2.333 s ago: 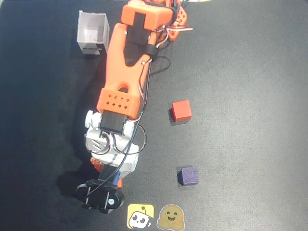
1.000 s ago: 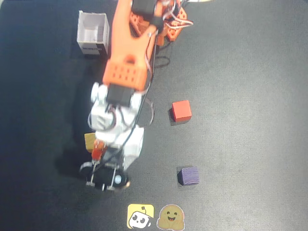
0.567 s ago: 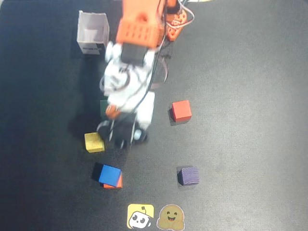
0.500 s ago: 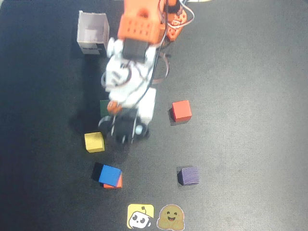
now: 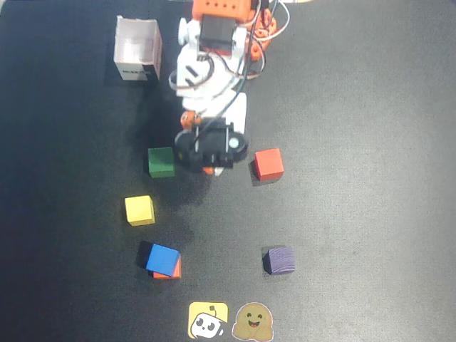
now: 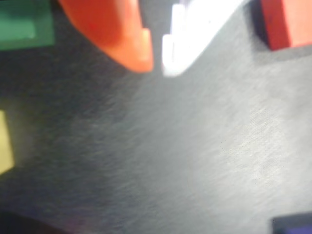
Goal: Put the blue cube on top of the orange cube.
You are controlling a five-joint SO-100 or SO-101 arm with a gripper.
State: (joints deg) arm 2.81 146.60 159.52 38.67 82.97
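In the overhead view the blue cube (image 5: 162, 258) sits on top of the orange cube (image 5: 176, 271), turned a little. Only an orange strip shows at its lower right edge. My gripper (image 5: 211, 169) hangs well above them in this view, between the green cube (image 5: 161, 162) and the red-orange cube (image 5: 268, 164). In the wrist view the gripper (image 6: 157, 66) has its orange finger (image 6: 122, 34) and white finger (image 6: 190, 34) almost together, with nothing between them. The blue and orange cubes are mostly out of the wrist view.
A yellow cube (image 5: 139, 210) lies left, a dark purple cube (image 5: 278, 259) lower right. A white open box (image 5: 137, 48) stands top left. Two stickers (image 5: 228, 320) lie at the bottom edge. The wrist view shows green (image 6: 24, 24), red-orange (image 6: 287, 22), yellow (image 6: 4, 141) and purple (image 6: 295, 225) cubes.
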